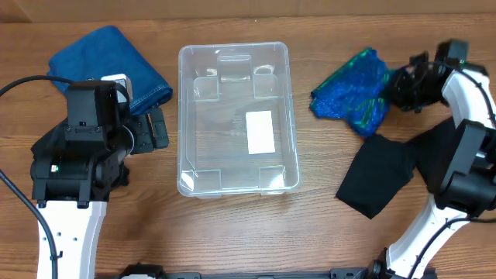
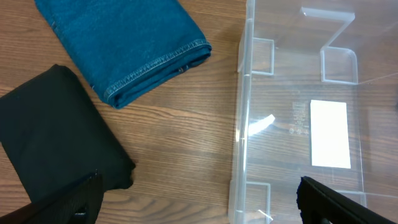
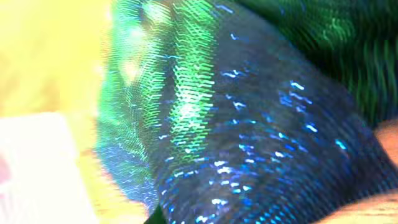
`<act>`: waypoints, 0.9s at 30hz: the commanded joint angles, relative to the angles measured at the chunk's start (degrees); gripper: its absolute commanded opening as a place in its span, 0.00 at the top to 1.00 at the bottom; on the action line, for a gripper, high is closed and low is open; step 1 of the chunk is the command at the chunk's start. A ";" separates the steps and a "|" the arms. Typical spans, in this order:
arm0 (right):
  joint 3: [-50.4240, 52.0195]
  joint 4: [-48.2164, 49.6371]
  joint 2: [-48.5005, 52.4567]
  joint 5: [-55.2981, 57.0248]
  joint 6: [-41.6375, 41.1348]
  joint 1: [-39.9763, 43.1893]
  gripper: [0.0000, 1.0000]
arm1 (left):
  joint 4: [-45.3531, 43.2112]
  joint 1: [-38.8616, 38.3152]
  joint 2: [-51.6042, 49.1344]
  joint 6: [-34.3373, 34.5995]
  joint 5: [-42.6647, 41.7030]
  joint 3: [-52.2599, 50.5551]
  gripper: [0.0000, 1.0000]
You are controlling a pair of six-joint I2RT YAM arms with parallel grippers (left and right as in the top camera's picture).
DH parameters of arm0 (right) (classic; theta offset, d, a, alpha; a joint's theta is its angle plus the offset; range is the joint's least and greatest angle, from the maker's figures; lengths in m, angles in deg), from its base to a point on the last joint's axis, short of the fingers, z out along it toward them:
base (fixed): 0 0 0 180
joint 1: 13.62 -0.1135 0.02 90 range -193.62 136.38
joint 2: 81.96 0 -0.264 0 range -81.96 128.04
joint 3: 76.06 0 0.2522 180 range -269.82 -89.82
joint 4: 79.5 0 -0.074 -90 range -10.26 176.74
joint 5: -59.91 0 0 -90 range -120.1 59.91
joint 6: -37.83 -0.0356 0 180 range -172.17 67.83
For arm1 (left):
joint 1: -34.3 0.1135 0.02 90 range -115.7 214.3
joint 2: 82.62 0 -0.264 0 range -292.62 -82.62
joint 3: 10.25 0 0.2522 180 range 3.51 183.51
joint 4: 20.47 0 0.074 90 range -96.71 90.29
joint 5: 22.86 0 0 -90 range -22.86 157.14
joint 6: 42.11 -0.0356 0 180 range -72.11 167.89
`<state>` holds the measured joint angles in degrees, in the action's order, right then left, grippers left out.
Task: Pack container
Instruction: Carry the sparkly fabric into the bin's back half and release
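The clear plastic container (image 1: 186,116) with a white label on its base stands at the table's middle and holds nothing; it also shows in the left wrist view (image 2: 242,124). A folded blue denim cloth (image 1: 108,62) (image 2: 124,50) lies at far left. My left gripper (image 1: 151,128) (image 2: 199,208) is open and empty, high over the table beside the container's left wall, next to a folded black cloth (image 2: 56,137). My right gripper (image 1: 399,85) is at the right edge of a shiny blue-green cloth (image 1: 353,93) that fills the right wrist view (image 3: 249,124) and hides the fingers.
Another black cloth (image 1: 380,178) lies flat at the right, in front of the shiny one and partly under the right arm. Bare wood shows in front of the container.
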<state>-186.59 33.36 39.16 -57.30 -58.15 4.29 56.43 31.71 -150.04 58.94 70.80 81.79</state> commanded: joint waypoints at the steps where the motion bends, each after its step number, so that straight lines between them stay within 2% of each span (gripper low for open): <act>1: -11.87 -3.28 -14.40 0.37 2.23 -5.95 0.96 | 0.09 0.02 -0.07 3.61 1.90 1.49 0.00; 3: -15.13 -5.77 -18.86 4.13 4.70 -11.32 0.96 | 0.11 1.01 0.00 7.80 5.18 1.49 0.00; 8: -16.11 -6.38 -24.68 11.82 6.23 -30.95 0.96 | 1.79 8.02 -0.02 9.60 2.47 1.49 0.00; 12: -14.36 -4.57 -20.06 13.64 -1.22 -42.38 0.96 | 2.43 9.70 -0.02 9.57 2.29 1.49 0.00; 16: -14.23 -3.54 -10.54 12.22 -0.46 -47.04 0.96 | 2.49 9.70 -0.02 9.57 2.27 1.49 0.00; 19: -14.23 -2.32 -2.93 7.10 1.97 -48.98 0.96 | 3.08 9.70 -0.07 9.57 2.27 1.49 0.00; 25: -14.23 -2.36 1.73 6.56 6.67 -50.47 0.96 | 3.08 9.70 -0.09 9.55 2.29 1.49 0.00; 26: -14.23 -1.75 1.75 9.90 6.58 -49.77 0.58 | 3.06 9.70 -0.09 9.57 2.29 1.49 0.00; 27: -14.23 -1.11 1.75 17.44 4.96 -48.74 0.00 | 3.08 9.70 -0.09 9.55 2.27 1.49 0.00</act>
<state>-200.14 30.73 41.37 -48.90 -53.19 -45.94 59.51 41.07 -150.04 67.49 73.38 81.79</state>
